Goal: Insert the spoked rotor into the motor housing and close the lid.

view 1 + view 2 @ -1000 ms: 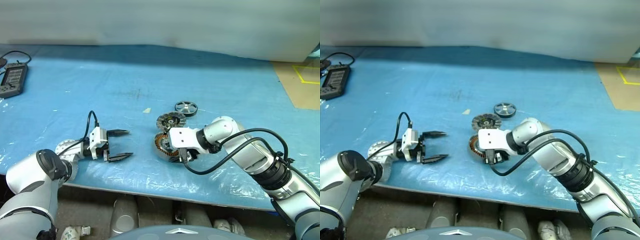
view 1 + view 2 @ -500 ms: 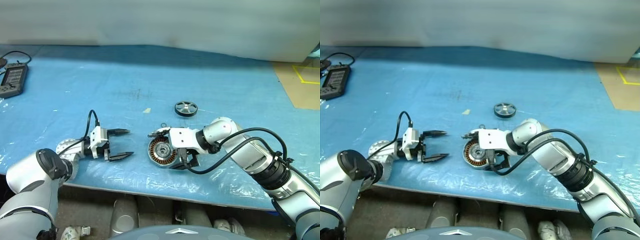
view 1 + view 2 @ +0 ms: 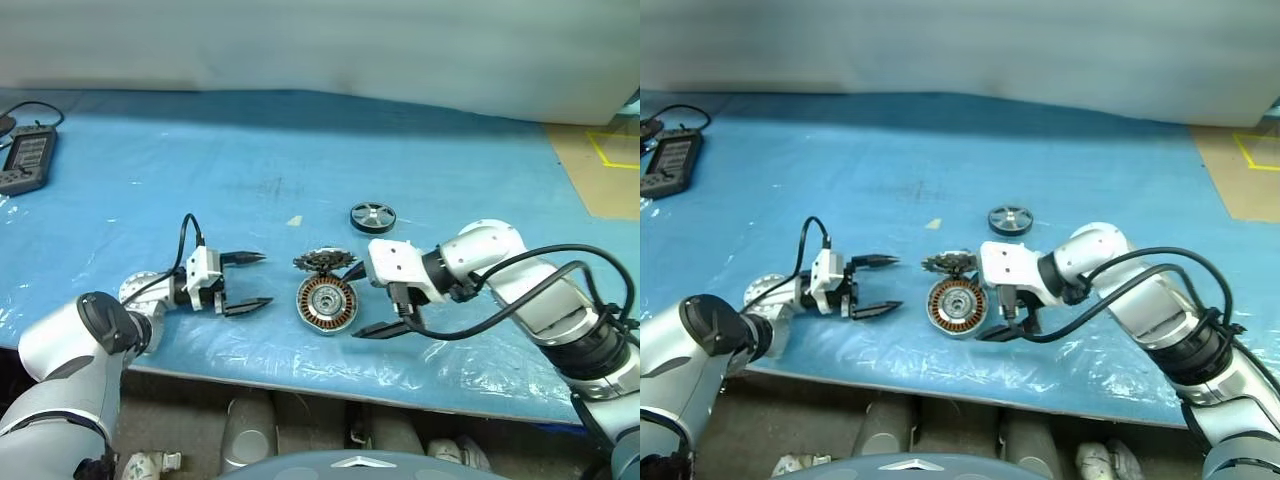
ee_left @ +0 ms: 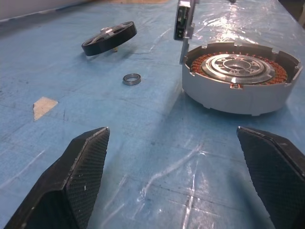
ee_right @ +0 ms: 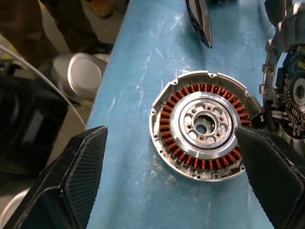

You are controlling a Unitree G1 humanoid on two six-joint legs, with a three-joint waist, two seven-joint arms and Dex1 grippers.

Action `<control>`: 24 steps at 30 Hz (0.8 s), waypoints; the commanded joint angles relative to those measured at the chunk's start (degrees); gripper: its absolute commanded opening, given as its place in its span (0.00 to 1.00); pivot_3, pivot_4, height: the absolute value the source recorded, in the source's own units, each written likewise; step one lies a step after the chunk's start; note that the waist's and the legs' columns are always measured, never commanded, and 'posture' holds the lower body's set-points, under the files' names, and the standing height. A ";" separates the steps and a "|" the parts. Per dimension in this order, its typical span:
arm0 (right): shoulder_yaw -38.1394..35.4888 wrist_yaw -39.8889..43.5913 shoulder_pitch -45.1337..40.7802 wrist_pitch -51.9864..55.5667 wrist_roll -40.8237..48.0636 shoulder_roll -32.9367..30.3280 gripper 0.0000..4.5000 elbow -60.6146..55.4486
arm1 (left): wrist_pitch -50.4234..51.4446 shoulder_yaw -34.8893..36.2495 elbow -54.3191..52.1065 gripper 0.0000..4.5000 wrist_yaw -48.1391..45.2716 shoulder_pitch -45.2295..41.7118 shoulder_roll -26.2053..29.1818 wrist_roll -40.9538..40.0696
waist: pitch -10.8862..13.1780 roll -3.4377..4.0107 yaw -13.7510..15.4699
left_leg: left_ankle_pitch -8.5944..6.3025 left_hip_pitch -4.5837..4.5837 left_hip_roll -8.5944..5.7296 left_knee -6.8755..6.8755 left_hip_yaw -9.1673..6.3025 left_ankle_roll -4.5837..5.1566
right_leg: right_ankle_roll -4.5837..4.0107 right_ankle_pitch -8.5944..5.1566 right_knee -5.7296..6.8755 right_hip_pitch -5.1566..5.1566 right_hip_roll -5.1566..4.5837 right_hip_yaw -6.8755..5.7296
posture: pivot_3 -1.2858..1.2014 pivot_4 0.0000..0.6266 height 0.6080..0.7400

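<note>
Blue tabletop. Right hand fingers spread wide, empty, just right of the motor housing. Left hand spread too, empty. Lid stands tilted at housing's twelve o'clock, underside partly hidden. Spoked rotor farther, at one o'clock.

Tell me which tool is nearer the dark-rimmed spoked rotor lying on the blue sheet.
Right. The right tool stands open beside the round silver motor housing, with the dark-rimmed spoked rotor a short way beyond it. The left tool is open on the housing's far side, clearly farther.
</note>
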 commanded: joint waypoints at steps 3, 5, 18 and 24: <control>-8.04 -0.53 3.79 -3.62 3.72 -3.78 0.99 3.31 | 2.76 0.52 1.08 1.00 -1.27 -2.56 0.37 -1.62 | 0.00 0.00 0.03 | 0.00 0.03 0.00 0.00 0.01 0.00 | -0.02 -0.01 0.00 0.02 0.00 0.00 | 0.52 0.24 1.00; -11.08 -1.69 5.68 -5.82 4.90 -2.91 0.99 7.17 | 4.35 1.44 1.08 1.00 -2.72 -3.36 0.26 -2.62 | 0.00 0.00 0.04 | 0.00 0.04 0.00 0.01 0.02 0.00 | -0.19 -0.11 0.00 0.02 0.00 0.00 | 0.52 0.24 1.00; -19.86 -15.60 15.17 -21.79 3.76 9.47 0.99 23.76 | 16.94 -0.66 -15.81 1.00 -9.38 -3.87 -9.19 -14.72 | -0.02 0.02 0.16 | 0.01 -0.03 -0.05 0.04 0.20 0.01 | -0.25 -0.14 -0.05 0.07 -0.01 -0.08 | 0.52 0.24 1.00; -20.28 -18.72 16.97 -21.80 3.97 9.91 0.99 22.00 | 29.05 -8.97 -41.58 1.00 -9.24 4.82 -18.41 -24.15 | -0.02 0.01 0.06 | 0.03 -0.08 -0.05 0.08 0.27 0.09 | -0.28 -0.15 -0.02 0.06 0.00 -0.12 | 0.52 0.24 1.00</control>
